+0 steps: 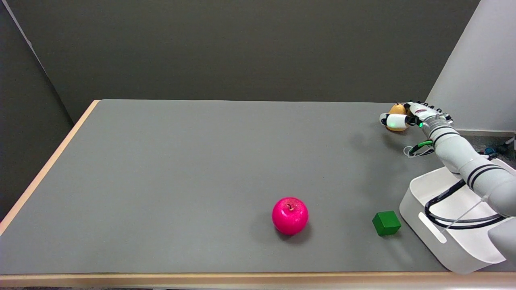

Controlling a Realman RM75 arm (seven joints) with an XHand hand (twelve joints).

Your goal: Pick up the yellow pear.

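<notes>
Fingers of the right hand are open around the yellow pear, not yet gripping it at the worktop's two o'clock corner. A pink apple and green cube lie toward five o'clock, beside a white bin.

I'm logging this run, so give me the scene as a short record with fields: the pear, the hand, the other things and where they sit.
pear: yellow pear at the table's far right corner, largely hidden by fingers
hand: right hand open around the pear; whether the pear is lifted cannot be told
apple: pink apple near the front, centre, standing alone
block: green block right of the apple, beside the tray but apart from it
tray: white tray at the front right corner, under the arm
table: grey table with a wooden edge
</notes>
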